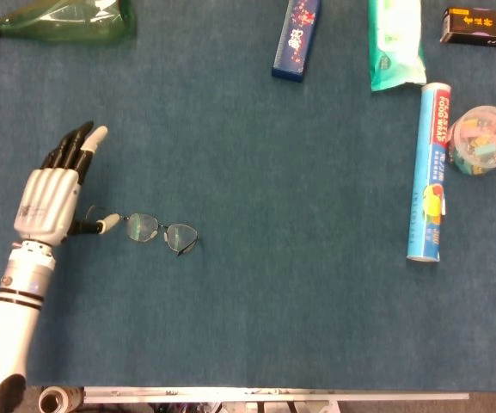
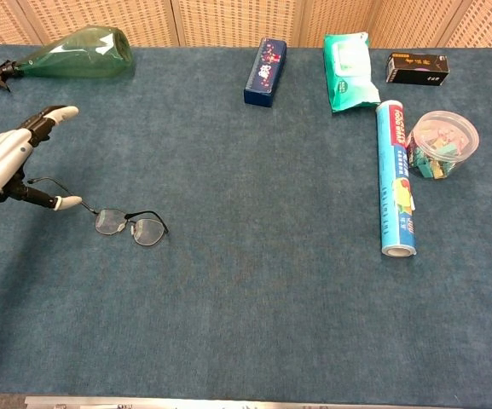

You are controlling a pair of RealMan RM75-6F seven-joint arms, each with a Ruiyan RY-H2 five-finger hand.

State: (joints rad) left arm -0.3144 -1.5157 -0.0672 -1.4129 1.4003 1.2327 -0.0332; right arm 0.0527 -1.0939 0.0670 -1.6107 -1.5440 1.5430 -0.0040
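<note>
green spray bottle (image 1: 63, 19) cut by top edge, box (image 1: 477, 26) print perhaps unreadable

The table (image 1: 256, 284) surface is dark blue-green. The left hand (image 1: 52, 194) is silver-grey with black fingers (image 1: 69, 152) and pale tips. The glasses (image 1: 162, 232) have dark thin frames and clear lenses. The far-left spray bottle (image 1: 63, 17) is green. The right-side roll (image 1: 429, 172) is blue with white ends.

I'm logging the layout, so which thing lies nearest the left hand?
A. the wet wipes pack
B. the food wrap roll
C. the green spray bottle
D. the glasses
D: the glasses lie right beside the left hand, at its thumb, while the bottle, roll and wipes sit far off.
</note>
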